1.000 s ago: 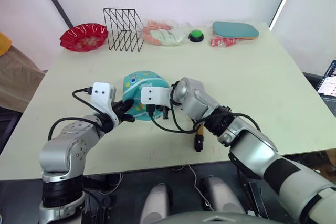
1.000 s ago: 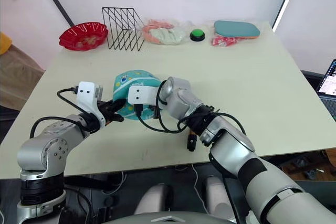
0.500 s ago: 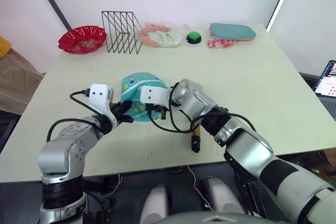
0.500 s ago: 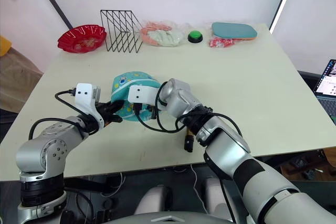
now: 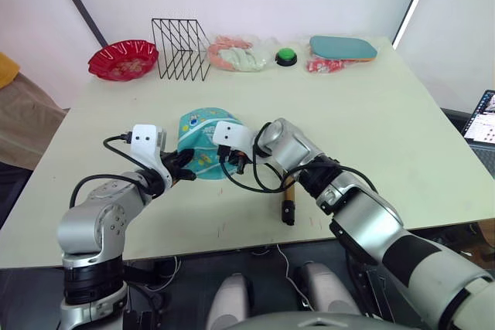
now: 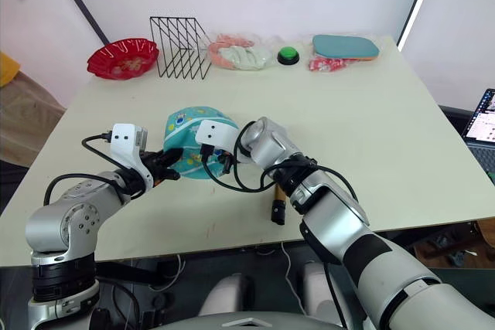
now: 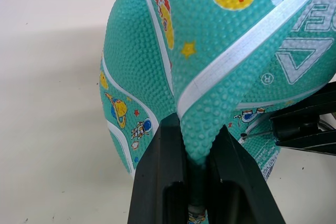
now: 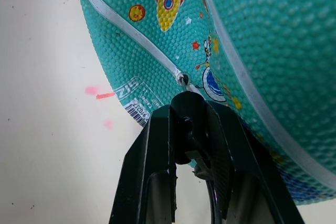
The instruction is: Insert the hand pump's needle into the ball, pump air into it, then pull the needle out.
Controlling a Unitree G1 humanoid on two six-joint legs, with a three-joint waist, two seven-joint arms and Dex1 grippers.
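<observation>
The teal ball [image 5: 198, 130], partly deflated and creased, lies mid-table. My left gripper [image 7: 198, 129] is shut on a raised fold of the ball [image 7: 210, 51] on its left side. On the ball's right side my right gripper [image 8: 191, 106] is shut on the black fitting of the needle [image 8: 188, 84]. The short silver pin reaches the valve hole in the ball [image 8: 252, 30]; how deep it sits I cannot tell. The hand pump [image 5: 288, 195] lies on the table under my right forearm, its black hose looping up to the gripper [image 5: 241, 161].
Along the table's far edge stand a red bowl [image 5: 122, 59], a black wire rack [image 5: 182, 48], a plastic bag of items [image 5: 236, 53], a green button [image 5: 287, 56] and a teal flat case [image 5: 343, 45]. A laptop [image 5: 487, 117] sits off the table's right side.
My right wrist has shifted slightly to the right beside the ball. The left gripper keeps its hold on the fold. The pump has not moved.
</observation>
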